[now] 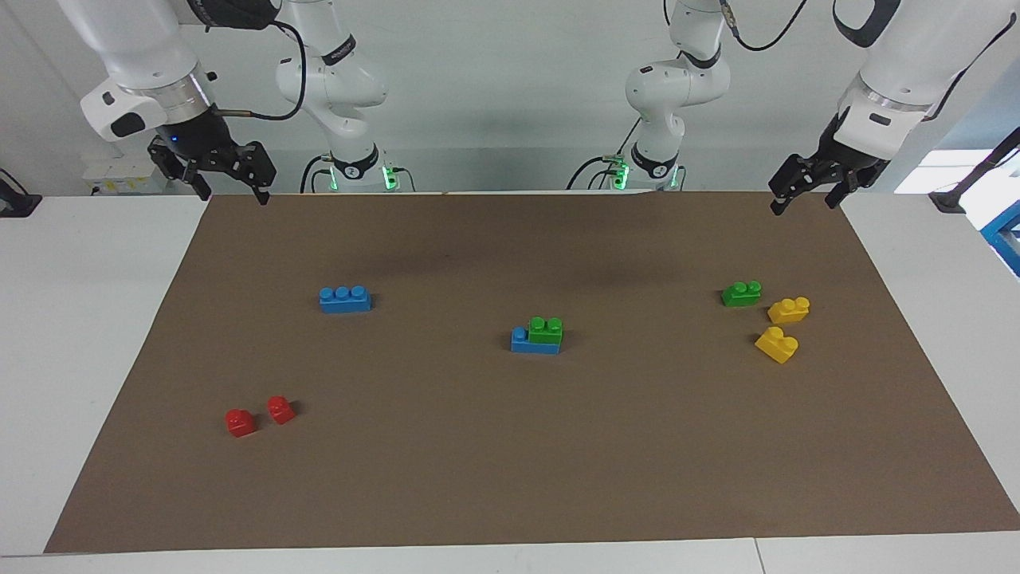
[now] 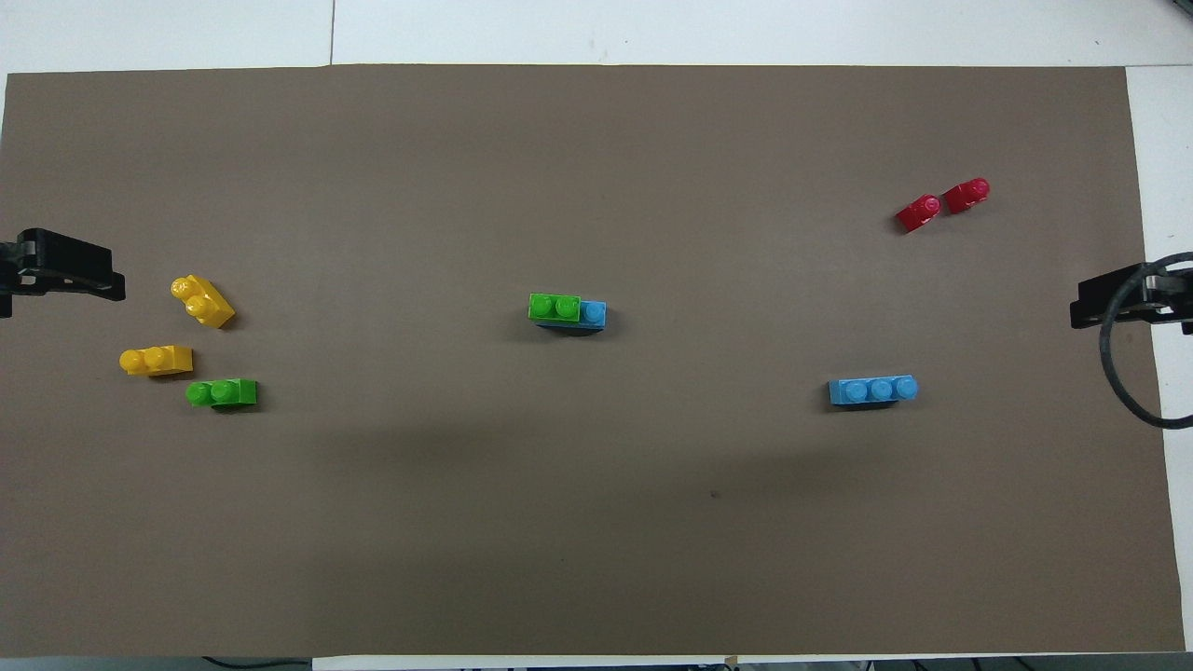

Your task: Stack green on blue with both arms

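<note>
Loose green brick point(image 1: 741, 293) near left-arm table edge: light, rigid, slick; grip flat long sides. Left claw point(image 1: 805, 195), right claw point(image 1: 231, 182) both apart, empty.

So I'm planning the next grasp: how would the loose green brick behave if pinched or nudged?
The loose green brick looks like hard moulded plastic, so probably stiff and light. Its flat base sits on the brown mat, so a nudge would likely slide it, not roll it. Its glossy sides may be a little slippery. A yellow brick lies close beside it and could get bumped.
</note>
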Controlling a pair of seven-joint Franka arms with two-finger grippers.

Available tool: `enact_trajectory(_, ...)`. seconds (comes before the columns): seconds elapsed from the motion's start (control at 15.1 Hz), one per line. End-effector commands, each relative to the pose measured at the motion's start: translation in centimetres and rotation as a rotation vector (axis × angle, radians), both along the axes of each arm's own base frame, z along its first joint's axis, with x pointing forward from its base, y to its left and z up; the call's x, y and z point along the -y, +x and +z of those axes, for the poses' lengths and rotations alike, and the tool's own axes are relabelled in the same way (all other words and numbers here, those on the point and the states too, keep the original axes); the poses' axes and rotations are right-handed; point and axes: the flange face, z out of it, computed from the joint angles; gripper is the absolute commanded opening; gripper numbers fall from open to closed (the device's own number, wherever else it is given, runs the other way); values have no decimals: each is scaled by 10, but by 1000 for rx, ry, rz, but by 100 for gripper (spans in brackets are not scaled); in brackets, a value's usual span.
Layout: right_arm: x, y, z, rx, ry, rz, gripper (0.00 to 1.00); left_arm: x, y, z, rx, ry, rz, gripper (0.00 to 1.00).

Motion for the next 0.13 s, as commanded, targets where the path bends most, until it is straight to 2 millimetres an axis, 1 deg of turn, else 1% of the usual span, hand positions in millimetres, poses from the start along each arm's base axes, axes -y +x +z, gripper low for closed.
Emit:
enact_trajectory(0.0,0,-6,-1,8,-15,56,93,0,3,5,5,-14,-2,100)
enact_trajectory(0.07,0,-6,-1,8,-15,61,93,1,3,5,6,-12,-4,100)
